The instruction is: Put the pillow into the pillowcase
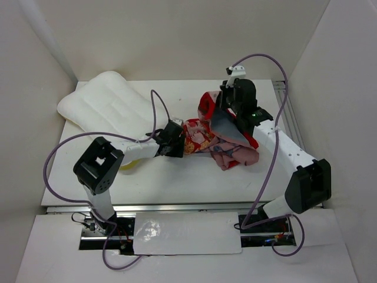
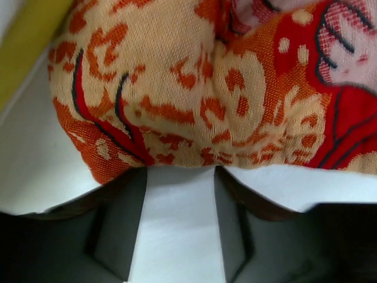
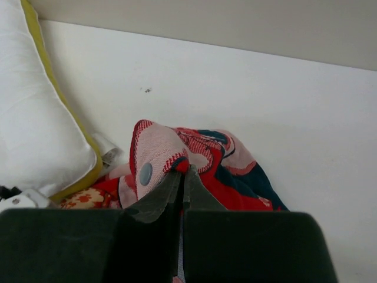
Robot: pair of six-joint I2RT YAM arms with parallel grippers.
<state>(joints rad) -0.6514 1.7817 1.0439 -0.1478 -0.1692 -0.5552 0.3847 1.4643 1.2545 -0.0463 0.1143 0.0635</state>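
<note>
- Pillow: lies flat at the far left of the tabletop, one corner toward the back wall. White, quilted top. Outside the cloth entirely.
- Pillowcase: a crumpled heap at the middle of the tabletop, right of the pillow, with one part lifted into a peak at its far side.
- Left pincer: low on the tabletop, at the left edge of the heap, between pillow and heap.
- Left wrist view: the two fingers stand apart, with bare white tabletop between them. The orange and cream patterned cloth bulges just past the tips. Nothing sits in the gap, so the pincer is wide and grips nothing.
- In the same view, a yellow strip at the upper left is the pillow's edge, just beside the cloth.
- Right pincer: over the far side of the heap, at the raised peak.
- Right wrist view: the grey fingers are pressed together on a fold of the pillowcase, pinched at its red-striped hem. A round grey printed spot sits just left of the pinch.
- In this view the pillow lies to the left, its yellow edge touching the heap.
</note>
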